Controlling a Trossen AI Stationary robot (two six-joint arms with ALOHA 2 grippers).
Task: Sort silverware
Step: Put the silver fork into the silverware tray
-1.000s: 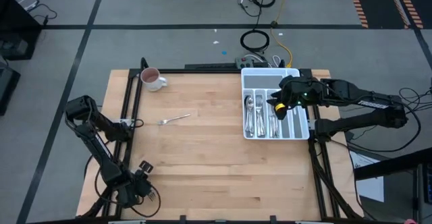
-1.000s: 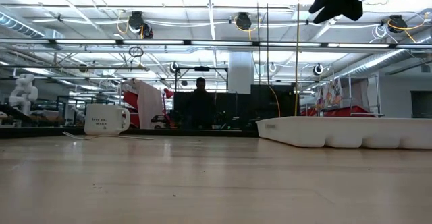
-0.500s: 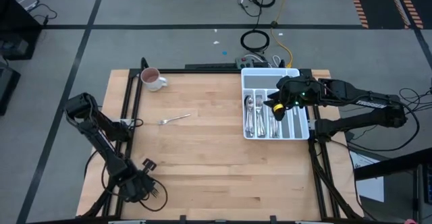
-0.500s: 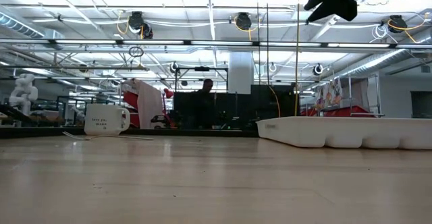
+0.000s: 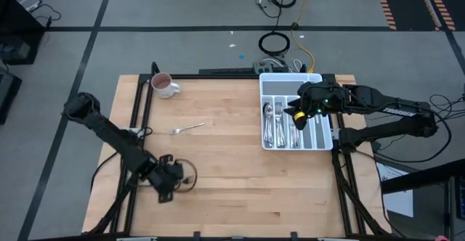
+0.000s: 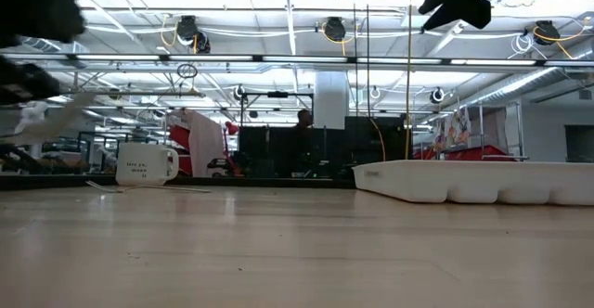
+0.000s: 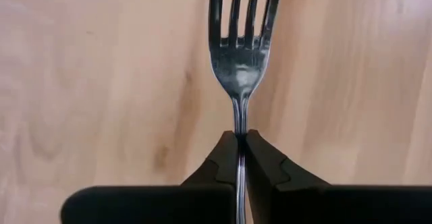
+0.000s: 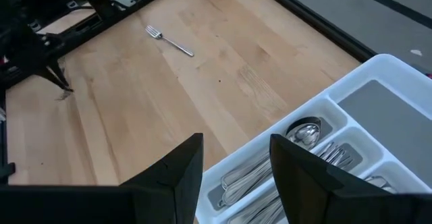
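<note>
The pale wooden table [image 5: 232, 176] carries a white moulded tray [image 5: 320, 145] whose slots already hold shiny cutlery. Over it hangs the right end effector [image 8: 231, 162], fingers apart and empty. The left end effector [image 7: 241, 158] is clenched on a slim steel fork [image 7: 241, 55]; next, I judge, carry it trayward. Another fork [image 5: 187, 128] lies loose mid-table.

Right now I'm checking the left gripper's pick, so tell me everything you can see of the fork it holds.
The fork is slim, shiny silver-coloured metal with four tines and a narrow neck. The left gripper is shut on its handle, one finger on each side, and the tines stick out past the fingertips over the wooden table. The gripped part of the handle is hidden. The high view shows it only as a blur near the table's front left.
</note>
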